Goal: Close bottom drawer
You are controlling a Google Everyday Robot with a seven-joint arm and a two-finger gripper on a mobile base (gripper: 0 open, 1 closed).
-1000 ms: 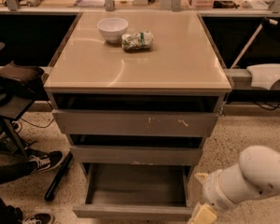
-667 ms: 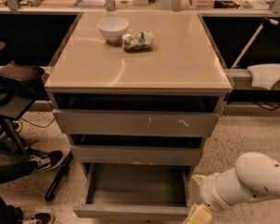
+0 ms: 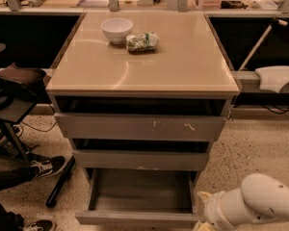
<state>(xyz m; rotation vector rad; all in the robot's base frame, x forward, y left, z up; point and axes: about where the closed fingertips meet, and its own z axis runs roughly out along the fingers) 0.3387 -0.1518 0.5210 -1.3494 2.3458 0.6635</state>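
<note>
At the bottom drawer's [image 3: 139, 196] right front corner, the end effector [image 3: 202, 224] has sunk lower over the last second, its arm [image 3: 265, 201] trailing off to the right; it is wide open. The drawer stays pulled out, so the closing push looks not yet begun. Above the drawer, the surface [image 3: 183, 66] carries a bowl [image 3: 116, 30] and a crumpled packet [image 3: 142, 41]. Left of the drawer, a sneaker [image 3: 45, 167] rests on speckled floor [image 3: 250, 148].
</note>
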